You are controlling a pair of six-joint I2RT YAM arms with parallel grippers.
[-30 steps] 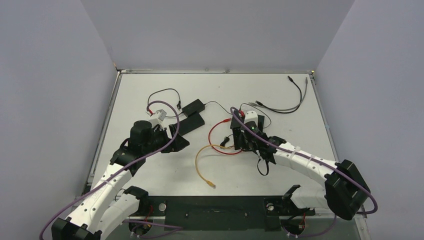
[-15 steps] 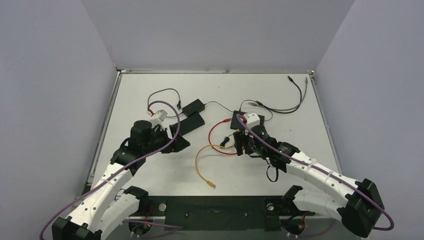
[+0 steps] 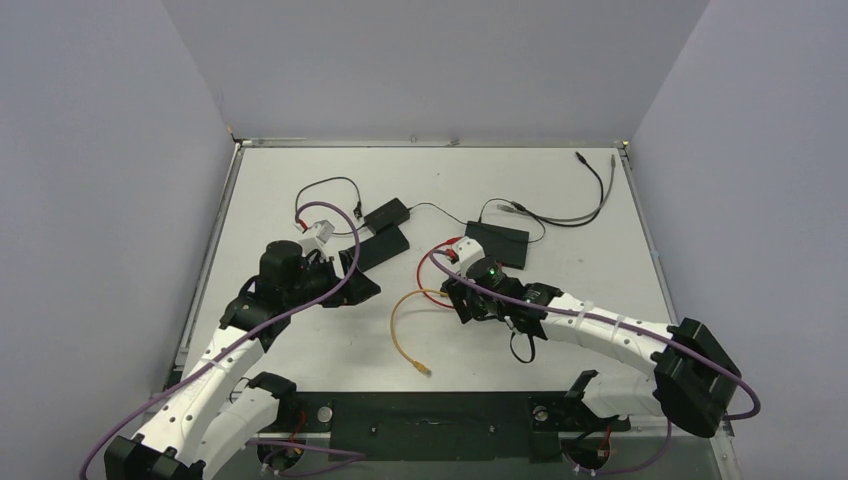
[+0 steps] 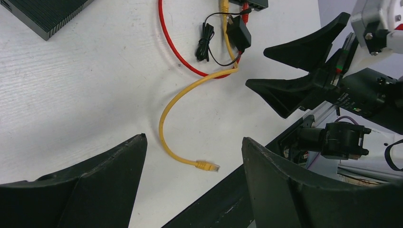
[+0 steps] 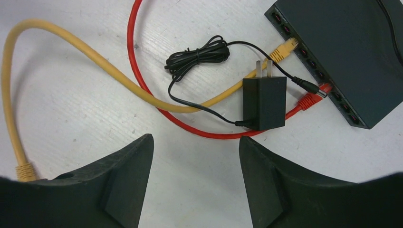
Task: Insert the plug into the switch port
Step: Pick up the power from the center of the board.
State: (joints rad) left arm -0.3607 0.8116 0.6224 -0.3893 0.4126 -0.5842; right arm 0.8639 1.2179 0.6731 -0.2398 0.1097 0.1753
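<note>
The left gripper [image 4: 194, 140] and right gripper [image 5: 195, 140] stand open, empty. The free yellow plug [image 3: 427, 371] lies toward the near side, well apart from the switch [image 5: 347, 47]. Risk: the adapter lead [image 5: 199, 52] crosses the yellow cable [image 5: 95, 59]; pulling may snag it.

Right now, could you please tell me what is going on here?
Both arms hover over the table; the left tool and right tool are open and empty. The right tool hangs above the adapter, yellow cable and red cable by the switch. The yellow cable's loose plug lies untouched.
</note>
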